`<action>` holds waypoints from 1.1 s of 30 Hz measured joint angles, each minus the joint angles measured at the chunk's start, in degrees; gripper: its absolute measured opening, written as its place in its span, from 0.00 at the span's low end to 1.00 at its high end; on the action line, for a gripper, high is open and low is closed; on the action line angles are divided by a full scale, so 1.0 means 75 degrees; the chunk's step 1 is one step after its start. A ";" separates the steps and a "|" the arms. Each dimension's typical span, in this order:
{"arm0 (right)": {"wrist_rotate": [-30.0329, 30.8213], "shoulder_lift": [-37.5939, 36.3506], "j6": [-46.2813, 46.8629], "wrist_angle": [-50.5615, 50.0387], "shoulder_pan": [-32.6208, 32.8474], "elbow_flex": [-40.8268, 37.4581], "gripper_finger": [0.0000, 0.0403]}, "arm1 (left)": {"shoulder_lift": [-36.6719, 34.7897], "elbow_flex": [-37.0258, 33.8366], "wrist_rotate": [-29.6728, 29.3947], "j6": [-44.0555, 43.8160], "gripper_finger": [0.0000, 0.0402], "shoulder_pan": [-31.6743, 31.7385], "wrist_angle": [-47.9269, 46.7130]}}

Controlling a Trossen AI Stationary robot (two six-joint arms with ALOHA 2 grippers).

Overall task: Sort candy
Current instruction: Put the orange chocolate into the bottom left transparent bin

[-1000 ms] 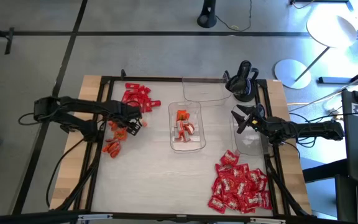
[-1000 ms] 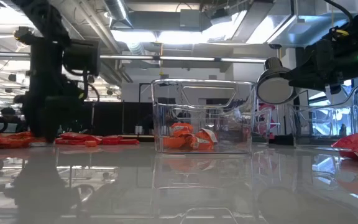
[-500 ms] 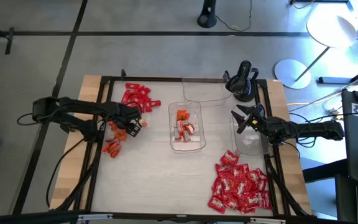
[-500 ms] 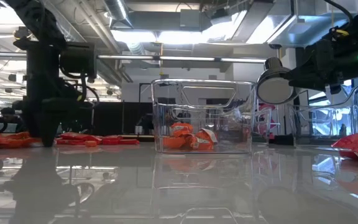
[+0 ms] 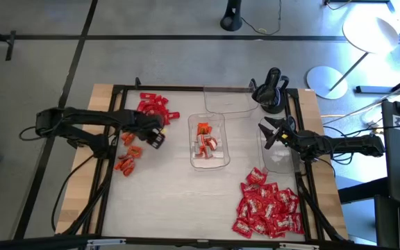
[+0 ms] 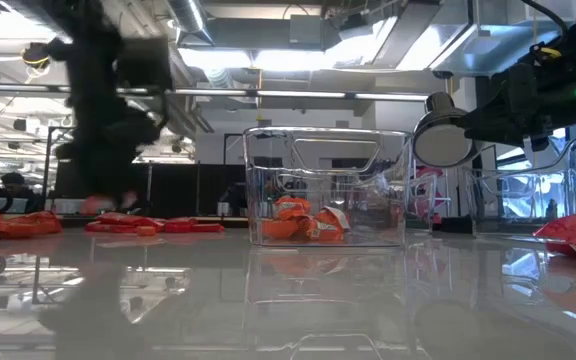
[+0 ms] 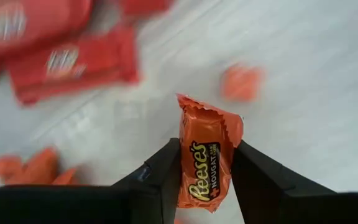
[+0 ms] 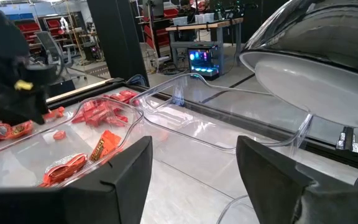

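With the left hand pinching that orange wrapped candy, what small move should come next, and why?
Probably carry it toward the clear rectangular plastic tray at the table's centre. The left hand has the orange wrapped candy between its fingers, lifted off the table, and that tray already holds orange pieces.

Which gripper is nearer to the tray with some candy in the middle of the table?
Left. The left gripper, holding an orange candy, is just left of the middle tray; the right gripper is farther right.

Clear trays point(image 5: 207, 161) on white table point(image 5: 172, 194); lamp point(image 5: 370, 33) beyond.
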 joint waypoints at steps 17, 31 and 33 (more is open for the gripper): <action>0.0000 0.0000 0.0000 -0.0023 0.0000 0.0000 0.57 | 0.1224 0.0610 0.0052 0.1844 0.31 -0.0679 0.7720; 0.0000 -0.0001 0.0000 -0.0023 0.0001 0.0000 0.57 | 0.2153 0.0610 0.0362 0.2151 0.51 -0.0634 0.8890; -0.0003 0.0000 0.0000 -0.0025 0.0001 0.0000 0.57 | 0.2076 0.0610 0.0376 0.2210 0.53 -0.0634 0.8871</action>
